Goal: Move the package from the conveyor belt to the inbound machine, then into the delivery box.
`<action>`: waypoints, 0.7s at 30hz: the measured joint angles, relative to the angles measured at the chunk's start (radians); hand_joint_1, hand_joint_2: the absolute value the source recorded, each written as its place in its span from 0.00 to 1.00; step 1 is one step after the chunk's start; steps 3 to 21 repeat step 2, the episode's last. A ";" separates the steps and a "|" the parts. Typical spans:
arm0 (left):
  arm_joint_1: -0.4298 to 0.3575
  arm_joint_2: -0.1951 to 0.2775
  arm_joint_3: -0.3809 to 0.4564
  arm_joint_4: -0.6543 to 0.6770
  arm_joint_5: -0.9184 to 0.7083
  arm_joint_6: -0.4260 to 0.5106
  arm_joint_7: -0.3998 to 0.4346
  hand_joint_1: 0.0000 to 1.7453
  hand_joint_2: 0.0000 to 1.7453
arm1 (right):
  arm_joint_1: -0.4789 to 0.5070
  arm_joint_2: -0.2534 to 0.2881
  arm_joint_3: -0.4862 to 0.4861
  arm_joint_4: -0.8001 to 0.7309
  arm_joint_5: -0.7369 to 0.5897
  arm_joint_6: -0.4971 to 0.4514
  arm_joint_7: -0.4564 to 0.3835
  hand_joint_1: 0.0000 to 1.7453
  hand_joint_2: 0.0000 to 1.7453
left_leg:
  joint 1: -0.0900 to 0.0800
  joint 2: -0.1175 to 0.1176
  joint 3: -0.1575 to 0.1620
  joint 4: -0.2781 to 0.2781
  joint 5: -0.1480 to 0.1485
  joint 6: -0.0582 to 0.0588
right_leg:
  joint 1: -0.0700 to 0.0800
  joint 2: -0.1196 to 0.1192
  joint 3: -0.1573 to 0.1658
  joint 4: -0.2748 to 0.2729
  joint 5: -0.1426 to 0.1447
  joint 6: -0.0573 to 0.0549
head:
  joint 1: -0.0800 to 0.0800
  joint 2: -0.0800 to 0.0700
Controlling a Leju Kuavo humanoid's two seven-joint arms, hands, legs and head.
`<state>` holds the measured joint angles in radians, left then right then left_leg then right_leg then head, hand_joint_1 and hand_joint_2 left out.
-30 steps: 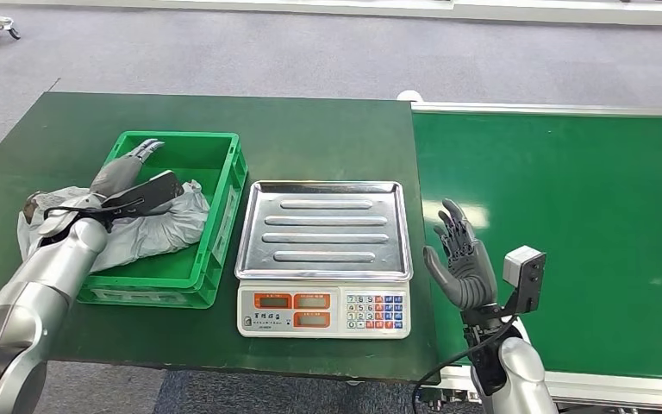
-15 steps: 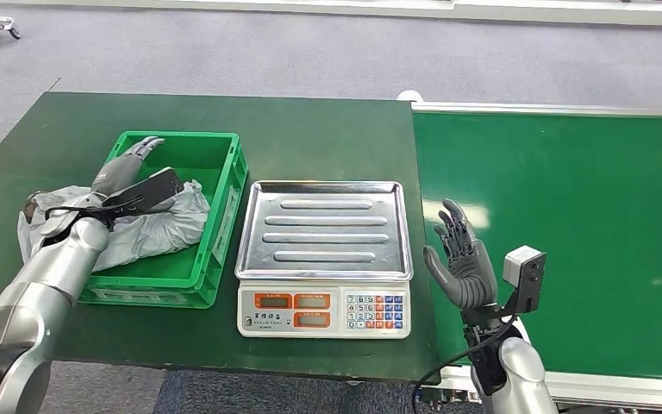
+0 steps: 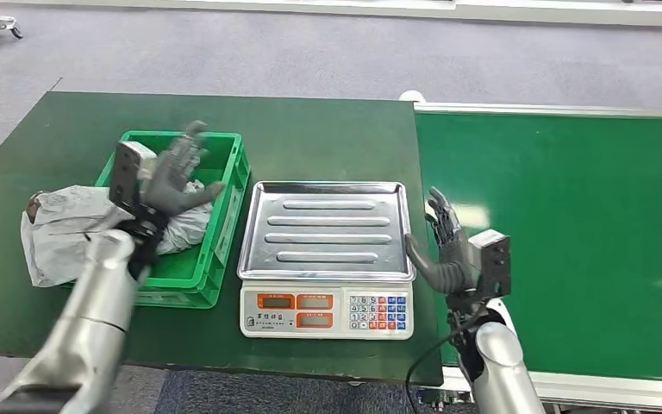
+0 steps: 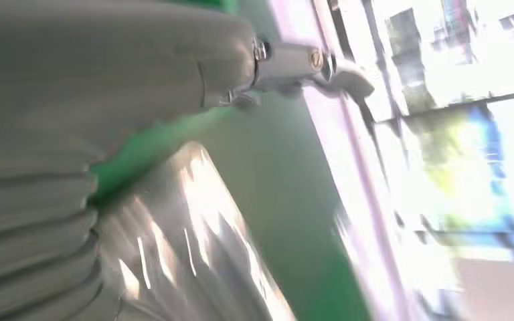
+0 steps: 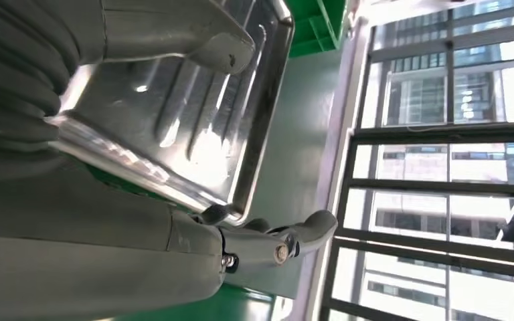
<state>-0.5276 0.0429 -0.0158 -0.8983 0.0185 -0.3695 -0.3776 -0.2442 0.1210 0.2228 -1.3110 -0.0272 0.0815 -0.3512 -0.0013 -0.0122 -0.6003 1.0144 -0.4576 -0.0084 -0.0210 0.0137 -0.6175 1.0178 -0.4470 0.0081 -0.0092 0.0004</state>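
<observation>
We see the crumpled grey plastic package [image 3: 78, 231] left of centre, draped over the green plastic crate's [image 3: 224, 216] left wall. Our left hand [image 3: 177, 177] hovers above it, fingers spread, empty — our right hand [image 3: 446, 250] stands open beside the steel-trayed scale [image 3: 326, 226].

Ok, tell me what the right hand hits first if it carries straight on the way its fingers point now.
Probably nothing close: the right hand is open beside the scale, fingers aimed up and away along the seam between table and conveyor belt. Depth is unclear, so it might graze the scale's tray edge.
</observation>
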 joint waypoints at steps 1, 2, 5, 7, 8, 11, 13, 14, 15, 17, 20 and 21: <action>0.052 -0.057 -0.028 -0.044 0.031 0.064 -0.017 0.00 1.00 | -0.019 0.009 0.025 0.014 0.002 -0.031 0.001 0.00 1.00 | 0.000 0.000 0.000 0.000 -0.001 0.001 | 0.000 0.000 0.000 0.000 0.000 0.000 | 0.000 0.000; 0.079 -0.087 -0.043 -0.066 0.044 0.101 -0.029 0.00 1.00 | -0.029 0.014 0.038 0.022 0.001 -0.048 0.002 0.00 1.00 | 0.000 0.001 0.000 0.000 -0.001 0.002 | -0.001 0.000 0.000 0.000 0.000 0.000 | 0.000 0.000; 0.079 -0.087 -0.043 -0.066 0.044 0.101 -0.029 0.00 1.00 | -0.029 0.014 0.038 0.022 0.001 -0.048 0.002 0.00 1.00 | 0.000 0.001 0.000 0.000 -0.001 0.002 | -0.001 0.000 0.000 0.000 0.000 0.000 | 0.000 0.000; 0.079 -0.087 -0.043 -0.066 0.044 0.101 -0.029 0.00 1.00 | -0.029 0.014 0.038 0.022 0.001 -0.048 0.002 0.00 1.00 | 0.000 0.001 0.000 0.000 -0.001 0.002 | -0.001 0.000 0.000 0.000 0.000 0.000 | 0.000 0.000; 0.079 -0.087 -0.043 -0.066 0.044 0.101 -0.029 0.00 1.00 | -0.029 0.014 0.038 0.022 0.001 -0.048 0.002 0.00 1.00 | 0.000 0.001 0.000 0.000 -0.001 0.002 | -0.001 0.000 0.000 0.000 0.000 0.000 | 0.000 0.000; 0.079 -0.087 -0.043 -0.066 0.044 0.101 -0.029 0.00 1.00 | -0.029 0.014 0.038 0.022 0.001 -0.048 0.002 0.00 1.00 | 0.000 0.001 0.000 0.000 -0.001 0.002 | -0.001 0.000 0.000 0.000 0.000 0.000 | 0.000 0.000; 0.079 -0.087 -0.043 -0.066 0.044 0.101 -0.029 0.00 1.00 | -0.029 0.014 0.038 0.022 0.001 -0.048 0.002 0.00 1.00 | 0.000 0.001 0.000 0.000 -0.001 0.002 | -0.001 0.000 0.000 0.000 0.000 0.000 | 0.000 0.000; 0.079 -0.087 -0.043 -0.066 0.044 0.101 -0.029 0.00 1.00 | -0.029 0.014 0.038 0.022 0.001 -0.048 0.002 0.00 1.00 | 0.000 0.001 0.000 0.000 -0.001 0.002 | -0.001 0.000 0.000 0.000 0.000 0.000 | 0.000 0.000; 0.079 -0.087 -0.043 -0.066 0.044 0.101 -0.029 0.00 1.00 | -0.029 0.014 0.038 0.022 0.001 -0.048 0.002 0.00 1.00 | 0.000 0.001 0.000 0.000 -0.001 0.002 | -0.001 0.000 0.000 0.000 0.000 0.000 | 0.000 0.000; 0.079 -0.087 -0.043 -0.066 0.044 0.101 -0.029 0.00 1.00 | -0.029 0.014 0.038 0.022 0.001 -0.048 0.002 0.00 1.00 | 0.000 0.001 0.000 0.000 -0.001 0.002 | -0.001 0.000 0.000 0.000 0.000 0.000 | 0.000 0.000; 0.079 -0.087 -0.043 -0.066 0.044 0.101 -0.029 0.00 1.00 | -0.029 0.014 0.038 0.022 0.001 -0.048 0.002 0.00 1.00 | 0.000 0.001 0.000 0.000 -0.001 0.002 | -0.001 0.000 0.000 0.000 0.000 0.000 | 0.000 0.000; 0.079 -0.087 -0.043 -0.066 0.044 0.101 -0.029 0.00 1.00 | -0.029 0.014 0.038 0.022 0.001 -0.048 0.002 0.00 1.00 | 0.000 0.001 0.000 0.000 -0.001 0.002 | -0.001 0.000 0.000 0.000 0.000 0.000 | 0.000 0.000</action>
